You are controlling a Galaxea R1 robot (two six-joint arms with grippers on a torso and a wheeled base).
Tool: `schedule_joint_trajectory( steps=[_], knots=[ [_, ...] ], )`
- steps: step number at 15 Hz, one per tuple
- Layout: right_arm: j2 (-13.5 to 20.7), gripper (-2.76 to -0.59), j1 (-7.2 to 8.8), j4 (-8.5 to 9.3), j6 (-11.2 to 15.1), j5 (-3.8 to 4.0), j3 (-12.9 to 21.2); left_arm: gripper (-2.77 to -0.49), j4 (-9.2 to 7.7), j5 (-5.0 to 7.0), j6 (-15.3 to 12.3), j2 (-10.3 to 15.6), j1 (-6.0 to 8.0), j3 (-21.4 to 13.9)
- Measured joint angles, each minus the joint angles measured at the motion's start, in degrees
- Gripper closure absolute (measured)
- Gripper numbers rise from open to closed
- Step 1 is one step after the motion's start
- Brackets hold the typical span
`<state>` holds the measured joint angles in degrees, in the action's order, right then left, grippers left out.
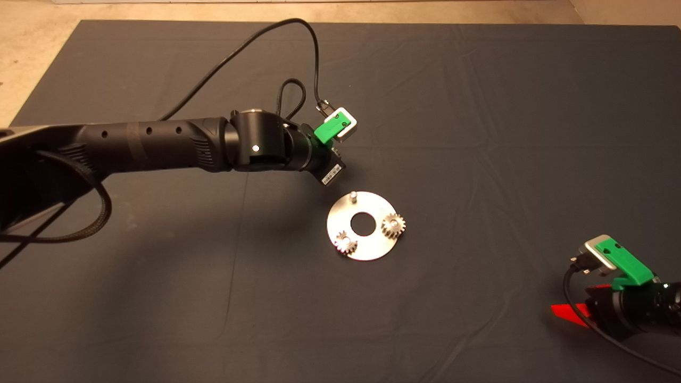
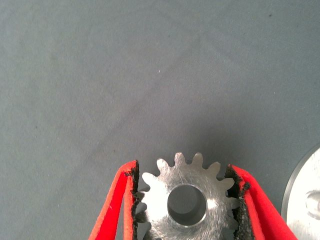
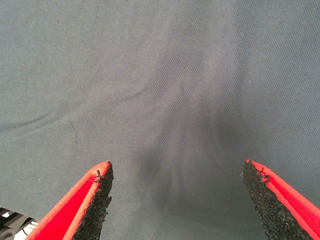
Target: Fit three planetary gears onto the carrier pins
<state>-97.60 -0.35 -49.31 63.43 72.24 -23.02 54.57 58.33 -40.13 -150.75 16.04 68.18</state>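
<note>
**Two gears seated, third held above the mat, one pin bare**

Head view. Two gears are seen on the disc (image 1: 367, 254): one (image 1: 393, 225) on the far side of the disc from the left gripper, one (image 1: 345, 243) at the disc edge toward the camera. Each appears seated over a pin, though full seating cannot be confirmed from above. The third pin (image 1: 352, 196) stands bare, on the disc edge nearest the left gripper. The left arm (image 1: 159, 144) is extended from the left, its wrist just beside the disc on the bare-pin side; the fingers are hidden beneath the wrist here. The right gripper (image 1: 574, 314) is parked at the lower right edge, well apart from the disc.

Left wrist view. The left gripper (image 2: 186, 200) is closed on the third gear (image 2: 186, 200): its toothed rim is clamped between the two pads (image 2: 134, 200), bore facing the camera and unobstructed. The mat (image 2: 150, 75) lies behind. The disc rim (image 2: 305, 190) enters beside one finger, with what is judged to be the bare pin (image 2: 314, 202) just off the gear, not under the bore.

Right wrist view. The right gripper (image 3: 177, 200) is held with fingers wide apart; nothing is between them, only mat (image 3: 160, 75) shows.

Status. Two of three installs are judged done. Remaining: the held gear is to be shifted sideways until its bore is over the bare pin, lowered, released.
</note>
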Motion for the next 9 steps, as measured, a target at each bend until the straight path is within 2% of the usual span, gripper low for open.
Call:
schedule_joint_trajectory(
  steps=[2,5,9],
  knots=[
    [0.0,-1.92,0.02,0.0,0.0,-0.01,0.0,-0.84,-0.36,0.33,0.02,0.15,0.06,-0.53],
    [0.0,-1.92,0.0,0.0,0.02,-0.05,0.0,-0.84,-1.68,2.05,0.0,-0.11,0.37,-2.06],
    [0.0,-1.92,0.02,0.0,0.02,-0.08,0.0,-0.83,-2.17,2.7,-1.0,-0.09,2.48,-4.94]
  ],
)
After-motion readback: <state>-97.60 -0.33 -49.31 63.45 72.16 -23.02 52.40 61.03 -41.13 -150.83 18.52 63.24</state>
